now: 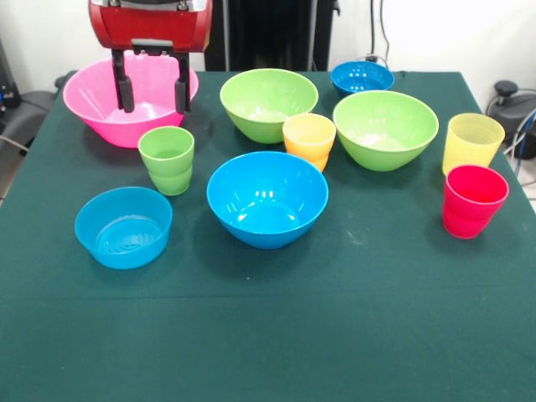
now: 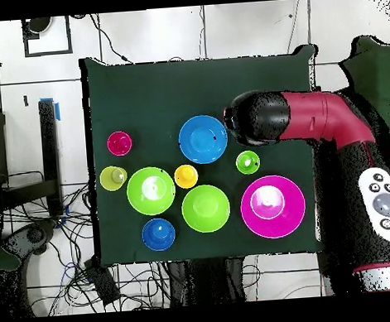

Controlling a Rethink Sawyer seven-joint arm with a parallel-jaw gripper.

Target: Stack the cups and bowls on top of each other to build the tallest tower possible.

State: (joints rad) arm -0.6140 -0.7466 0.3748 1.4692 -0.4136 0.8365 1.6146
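My gripper (image 1: 152, 88) hangs open and empty, its two black fingers (image 1: 123, 84) showing against the large pink bowl (image 1: 92, 117), up and in front of the green cup (image 1: 167, 159). All things stand apart on the table, none stacked. The shallow light blue bowl (image 1: 123, 226) is front left and the bright blue bowl (image 1: 267, 197) is in the middle. Two lime green bowls (image 1: 268, 103) (image 1: 385, 128) flank the orange-yellow cup (image 1: 309, 140). The small dark blue bowl (image 1: 362, 78) is far back. The pale yellow cup (image 1: 472, 142) and red cup (image 1: 474, 201) stand right. In the overhead view the arm (image 2: 312, 122) hides the light blue bowl.
The table wears a dark green cloth (image 1: 268, 335), with a broad bare strip along the front edge. In the overhead view the pink bowl (image 2: 272, 205) lies nearest the robot's base. Cables and equipment lie on the floor round the table.
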